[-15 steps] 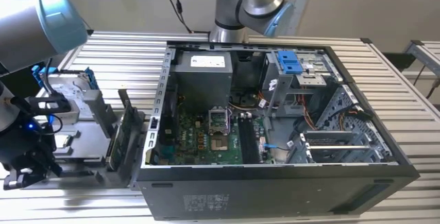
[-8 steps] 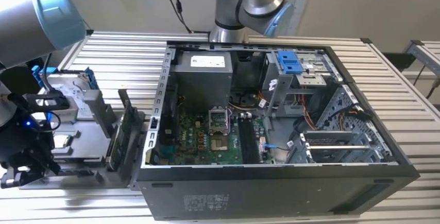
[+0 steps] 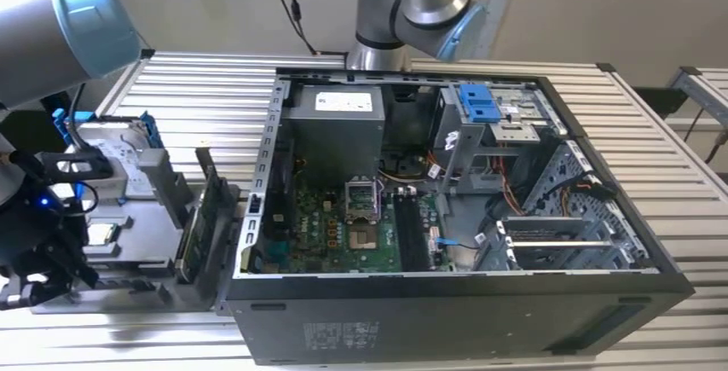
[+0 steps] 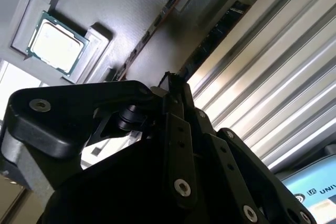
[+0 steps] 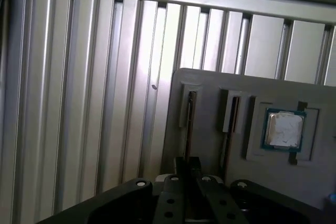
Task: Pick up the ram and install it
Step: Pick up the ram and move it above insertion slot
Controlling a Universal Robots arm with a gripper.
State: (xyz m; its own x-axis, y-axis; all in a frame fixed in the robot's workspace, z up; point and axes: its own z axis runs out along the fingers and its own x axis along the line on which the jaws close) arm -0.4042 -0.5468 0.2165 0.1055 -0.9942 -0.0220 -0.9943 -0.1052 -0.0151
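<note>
The robot's hand (image 5: pixel 187 169) hovers over a grey holder tray (image 5: pixel 210 85), its two black fingers (image 5: pixel 181 167) drawn close together with the ram caught between them. In the first wrist view the fingers line up with the ram (image 5: pixel 187 132), a thin dark stick standing on edge in the tray's slot nearest the tray's rim and not yet lifted out. Just beside it a second board (image 5: pixel 227 142) stands in a neighbouring slot, and beyond that a square processor chip (image 5: pixel 283 130) lies flat in its own recess.

In the exterior view the tray sits at the exterior view's left on a ribbed metal desk (image 3: pixel 193 89), with the ram upright at the tray's front edge and an open black computer case (image 3: pixel 455 320) to the right. The case lies on its side, close beside the tray, its green motherboard (image 3: pixel 341 243) exposed. A blue bracket (image 3: pixel 480 102) shows inside the case at the far end.
</note>
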